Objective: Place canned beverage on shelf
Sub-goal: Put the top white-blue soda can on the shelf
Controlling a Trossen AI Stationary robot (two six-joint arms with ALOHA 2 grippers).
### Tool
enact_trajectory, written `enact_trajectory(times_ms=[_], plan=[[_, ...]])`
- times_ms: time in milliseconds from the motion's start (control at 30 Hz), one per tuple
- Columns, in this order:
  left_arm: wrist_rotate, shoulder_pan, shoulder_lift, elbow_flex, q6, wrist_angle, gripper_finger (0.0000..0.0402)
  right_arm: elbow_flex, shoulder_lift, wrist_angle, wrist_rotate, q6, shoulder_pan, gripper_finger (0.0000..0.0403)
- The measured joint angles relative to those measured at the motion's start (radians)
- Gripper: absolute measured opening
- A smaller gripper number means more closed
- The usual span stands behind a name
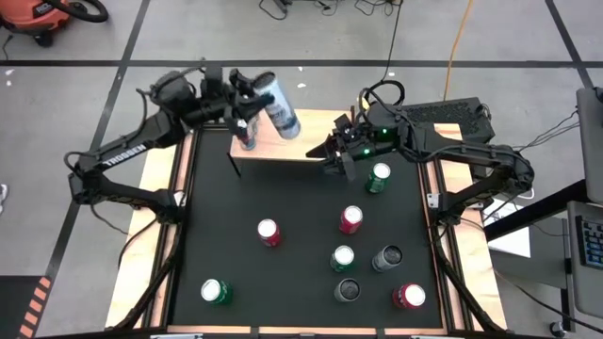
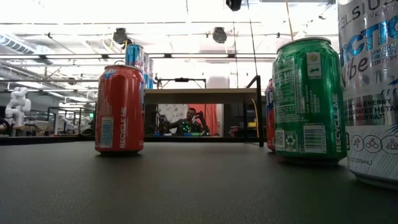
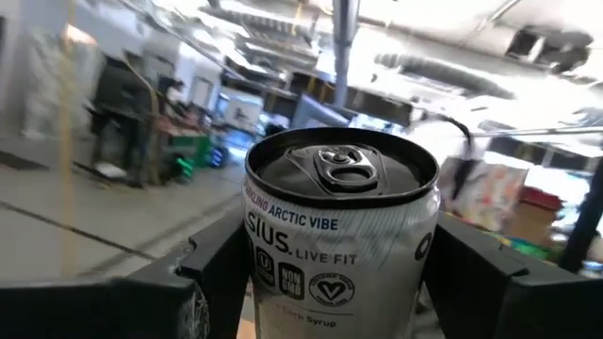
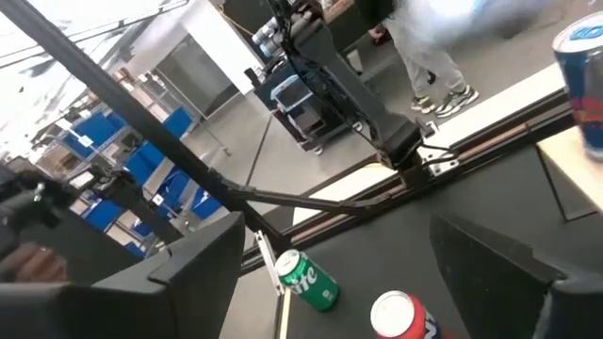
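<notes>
I had the white-and-silver can (image 1: 279, 105) clamped in the left gripper (image 1: 256, 97), tilted over the shelf (image 1: 287, 146) at upper centre beside a can (image 1: 247, 137) already standing there, unplaced, while the right gripper (image 1: 336, 151), fingers apart and empty, hung by the shelf's right end, eight cans left on the counter (image 1: 283, 282).

robotics lab/workshop: concrete floor (image 1: 85, 42), orange shop vac (image 1: 38, 17), exposed ceiling ducts (image 3: 471, 42), blue racks (image 4: 89, 155), white humanoid robot (image 2: 17, 102).
</notes>
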Motion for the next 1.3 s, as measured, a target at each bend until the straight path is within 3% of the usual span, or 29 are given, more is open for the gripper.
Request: enact_trajectory(times_ms=[433, 667, 900, 1033, 1300], plan=[[0.033, 0.142, 0.023, 0.048, 0.095, -0.046, 0.0253, 0.000, 0.006, -0.072, 0.036, -0.037, -0.004, 0.0314], [0.097, 0.205, 0.082, 0.048, 0.130, -0.075, 0.0253, 0.000, 0.005, -0.035, 0.186, -0.113, -0.009, 0.0314], [0.134, 0.221, 0.133, 0.048, 0.172, -0.089, 0.0253, 0.063, 0.013, -0.021, 0.423, -0.285, -0.031, 0.0314], [0.135, 0.220, 0.143, 0.048, 0.215, -0.086, 0.0253, 0.111, 0.026, -0.006, 0.414, -0.345, -0.105, 0.0314], [0.134, 0.220, 0.143, 0.048, 0.283, -0.084, 0.0253, 0.232, 0.147, 0.000, 0.265, -0.414, -0.220, 0.0314]])
